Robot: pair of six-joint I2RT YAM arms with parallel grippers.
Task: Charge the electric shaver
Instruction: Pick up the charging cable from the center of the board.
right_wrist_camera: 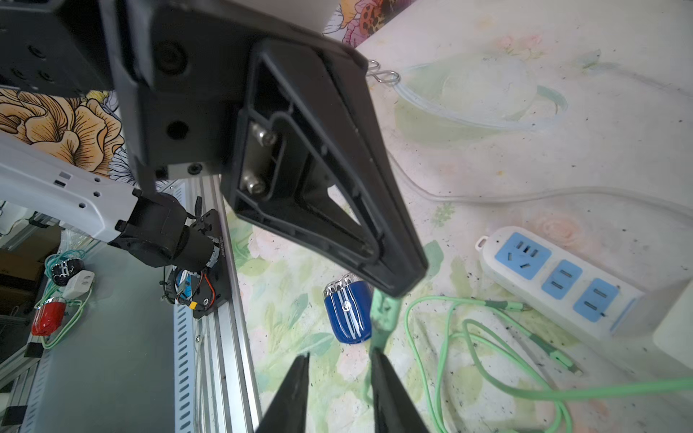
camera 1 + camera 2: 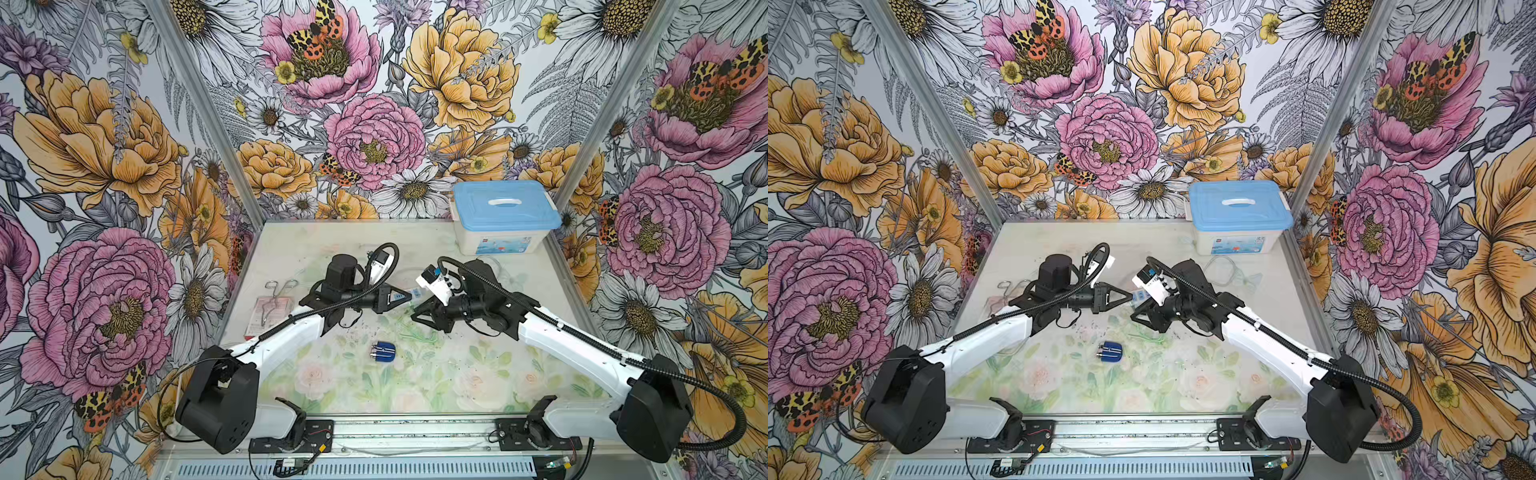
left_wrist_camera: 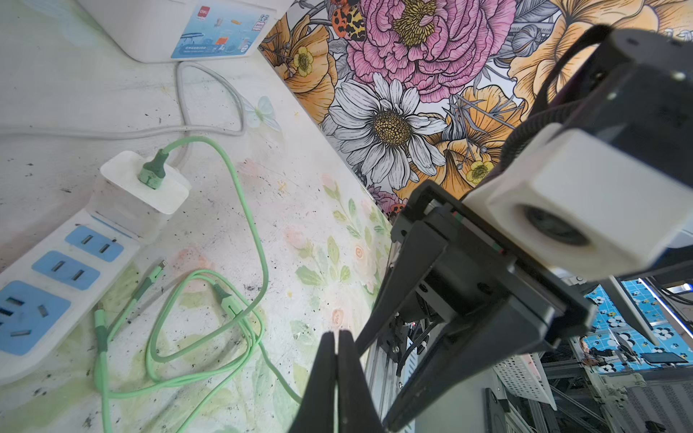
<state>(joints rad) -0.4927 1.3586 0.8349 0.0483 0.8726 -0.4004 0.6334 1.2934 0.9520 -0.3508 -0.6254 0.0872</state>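
The electric shaver (image 2: 383,352) (image 2: 1109,352) (image 1: 347,315) lies on its side on the table's middle, dark blue with pale stripes and a silver end, and nothing touches it. Behind it my left gripper (image 2: 409,296) (image 3: 336,333) (image 1: 407,281) is shut on a plug (image 1: 382,313) of the green cable (image 3: 247,210). My right gripper (image 2: 415,318) (image 1: 339,352) faces it, open, one finger next to that plug. The cable's other end sits in the white cube charger (image 3: 142,191), plugged into the white-and-blue power strip (image 3: 56,270) (image 1: 555,277).
A white box with a blue lid (image 2: 505,216) stands at the back right. Metal forceps (image 2: 278,291) lie on a pink packet (image 2: 266,316) at the left. The strip's grey cord (image 3: 210,93) and clear tubing (image 1: 468,112) lie behind the arms.
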